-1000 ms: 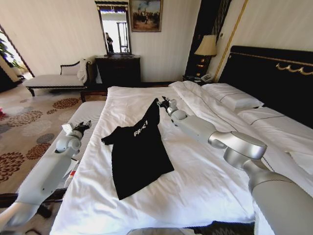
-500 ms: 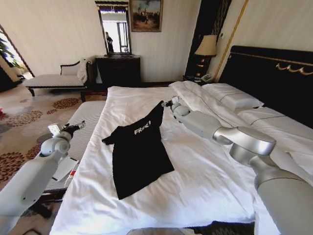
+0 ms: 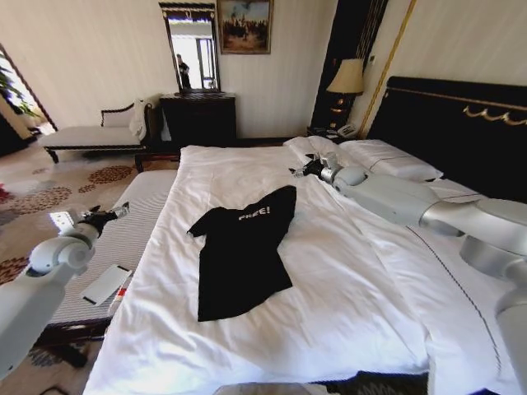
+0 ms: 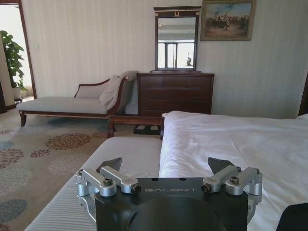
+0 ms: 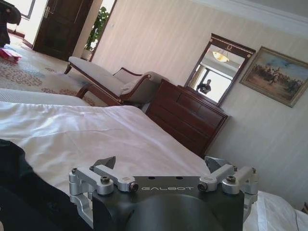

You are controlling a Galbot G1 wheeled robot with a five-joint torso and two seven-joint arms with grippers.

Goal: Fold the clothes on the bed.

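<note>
Both jaws are open and hold nothing. I see my right gripper (image 3: 298,171) just past the shirt (image 3: 240,259), which lies flat on the bed (image 3: 346,313). My left gripper (image 3: 105,216) hangs off the bed, far from the shirt. A sloppy grab could bunch it.

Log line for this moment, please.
T-shirt: flat on bed, unheld | left gripper: open, off bedside | right gripper: open, near pillows
</note>
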